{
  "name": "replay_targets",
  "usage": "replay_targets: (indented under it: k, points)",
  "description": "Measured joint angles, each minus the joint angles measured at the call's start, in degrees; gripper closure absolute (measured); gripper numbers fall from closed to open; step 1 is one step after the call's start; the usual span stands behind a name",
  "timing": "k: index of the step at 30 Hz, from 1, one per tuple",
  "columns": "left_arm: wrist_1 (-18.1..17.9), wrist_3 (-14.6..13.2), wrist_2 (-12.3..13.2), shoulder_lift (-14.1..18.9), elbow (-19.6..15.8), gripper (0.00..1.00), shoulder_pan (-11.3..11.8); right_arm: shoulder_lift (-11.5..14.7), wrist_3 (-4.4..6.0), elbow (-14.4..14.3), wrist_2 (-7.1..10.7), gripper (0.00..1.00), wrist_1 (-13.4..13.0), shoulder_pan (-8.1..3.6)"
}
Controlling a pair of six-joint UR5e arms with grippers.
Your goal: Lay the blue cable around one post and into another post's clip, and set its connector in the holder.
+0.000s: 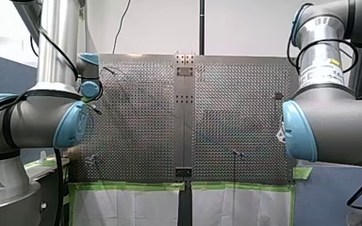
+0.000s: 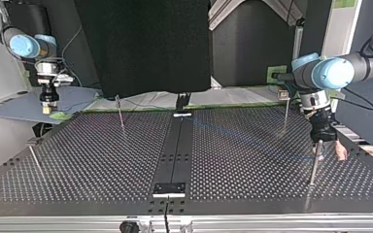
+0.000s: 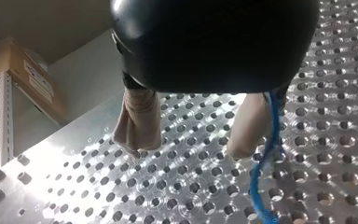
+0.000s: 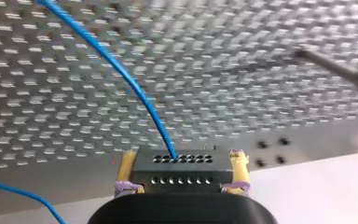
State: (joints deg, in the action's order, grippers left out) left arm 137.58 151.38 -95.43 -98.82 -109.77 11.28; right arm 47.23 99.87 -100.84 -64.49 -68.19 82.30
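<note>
My right hand (image 4: pixel 182 159) is clamped on the black connector (image 4: pixel 182 171), its 2 yellow pads (image 4: pixel 127 163) pressed against the block's 2 short sides; the block shows 2 rows of small holes; the blue cable (image 4: pixel 121 70) enters the upper row and runs off ahead of the hand over the holed bench (image 4: pixel 261 56); a 2nd stretch of cable crosses low beside the hand. In the top view this hand (image 2: pixel 48 108) hangs just beyond the bench's far left corner.

My left hand (image 3: pixel 189 149) is wide open, its 2 beige fingers (image 3: pixel 139 126) well apart with only bench showing between them; the cable (image 3: pixel 269 158) hangs along the outer side of 1 finger, close against it; whether it touches I cannot tell; it is not between the fingers. In the top view this hand (image 2: pixel 329 154) points down near the bench's right edge; a thin near-right post (image 2: pixel 313 167) stands just in front of it; a faint blue line crosses the bench from near the middle toward this hand. A back-left post (image 2: pixel 120 112), a back-right post (image 2: pixel 285 114) and a near-left post (image 2: pixel 35 160) stand well apart from one another.
</note>
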Motion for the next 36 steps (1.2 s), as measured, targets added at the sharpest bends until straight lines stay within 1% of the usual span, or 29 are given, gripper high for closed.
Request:
replay_targets:
  k: [3, 5, 8, 10, 13, 15, 18, 22, 26, 29, 32, 34, 36]
  points:
    - [-0.01, -0.09, 0.02, 0.00, 0.00, 0.00, -0.09, 1.33, 1.14, 0.00, -0.02, 1.00, -1.10, -0.28]
    - [-0.02, -0.11, 0.03, 0.00, 0.01, 0.00, -0.13, 1.74, 2.11, 0.08, -0.02, 1.00, -2.05, -0.48]
    - [-0.02, -0.16, 0.02, 0.00, 0.01, 0.00, -0.24, 2.07, 3.26, 0.32, -0.19, 1.00, -3.41, -0.71]
    - [-0.02, -0.21, 0.02, 0.00, 0.01, 0.00, -0.31, 2.29, 3.34, 0.40, -0.57, 1.00, -3.75, -0.73]
    - [-0.02, -0.36, 0.02, 0.00, 0.01, 0.00, -0.38, 2.46, 2.59, 0.39, -1.63, 1.00, -3.31, -0.62]
    - [-0.02, -0.42, 0.00, 0.00, 0.02, 0.00, -0.44, 2.48, 1.76, 0.28, -2.50, 1.00, -2.56, -0.56]
    - [-0.02, -0.48, 0.01, 0.00, 0.00, 0.00, -0.58, 2.51, 0.43, 0.10, -3.26, 1.00, -1.27, -0.48]
    - [0.01, -0.91, -0.05, 0.00, 0.02, 0.00, -0.70, 2.99, -1.36, 0.07, -3.69, 1.00, 0.32, -0.39]
    - [0.03, -1.29, -0.08, 0.00, 0.02, 0.00, -0.80, 4.54, -3.33, 0.05, -3.79, 1.00, 2.17, -0.33]
    - [0.00, -1.34, -0.01, 0.00, 0.02, 0.00, -0.83, 5.87, -4.55, 0.03, -3.81, 1.00, 3.52, -0.20]
    - [-0.02, -1.35, 0.02, 0.00, 0.02, 0.00, -0.84, 7.36, -5.02, 0.02, -3.80, 1.00, 5.02, 0.05]
    - [-0.02, -1.36, 0.03, 0.00, 0.02, 0.00, -0.86, 8.22, -4.85, 0.02, -3.72, 1.00, 5.90, 0.23]
    - [-0.02, -1.39, -0.01, 0.00, 0.02, 0.00, -0.87, 9.21, -4.27, 0.02, -3.51, 1.00, 6.72, 0.46]
